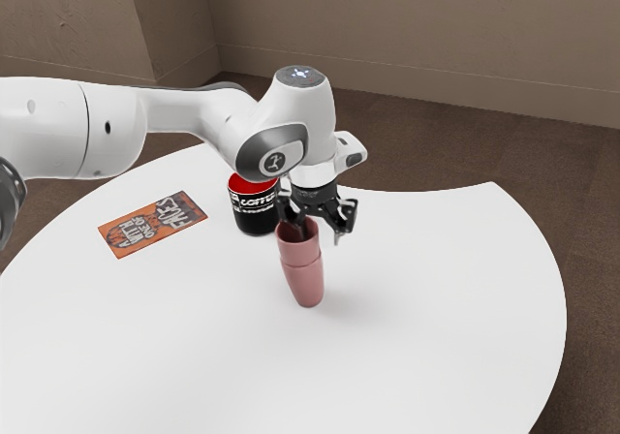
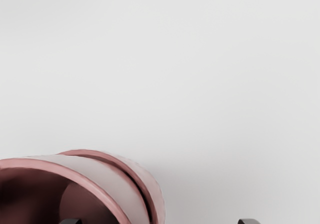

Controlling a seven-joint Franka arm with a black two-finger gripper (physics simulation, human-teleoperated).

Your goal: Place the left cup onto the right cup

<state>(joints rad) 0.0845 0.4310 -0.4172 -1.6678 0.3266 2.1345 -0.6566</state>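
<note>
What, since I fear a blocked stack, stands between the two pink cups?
Nothing visible: the upper cup sits nested in the lower cup; the mug stands behind them; the gripper hangs open at their rim.

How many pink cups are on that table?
2. The upper pink cup sits nested inside the lower pink cup, one stack beneath the claw, beside the black mug. Another could hide inside the stack.
</note>
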